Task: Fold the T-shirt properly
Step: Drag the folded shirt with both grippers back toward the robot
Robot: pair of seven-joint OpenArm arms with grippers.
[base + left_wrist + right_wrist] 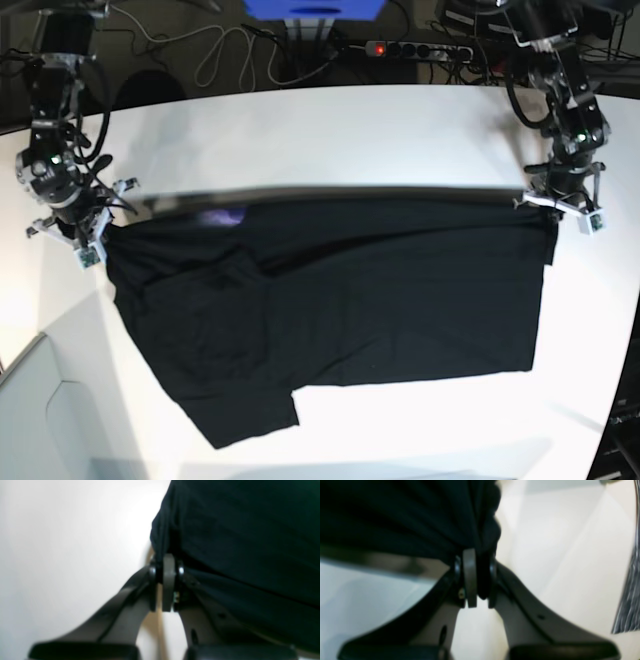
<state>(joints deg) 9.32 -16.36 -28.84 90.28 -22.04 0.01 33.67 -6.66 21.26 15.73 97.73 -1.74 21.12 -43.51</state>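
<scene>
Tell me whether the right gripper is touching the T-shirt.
Touching. The right wrist view shows the right gripper shut on a bunched edge of the black T-shirt, with cloth pinched between its fingertips.

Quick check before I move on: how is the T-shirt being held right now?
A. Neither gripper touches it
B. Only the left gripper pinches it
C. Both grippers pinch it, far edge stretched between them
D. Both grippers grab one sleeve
C: the left gripper and the right gripper each pinch the T-shirt at opposite ends, its far edge taut between them.
</scene>
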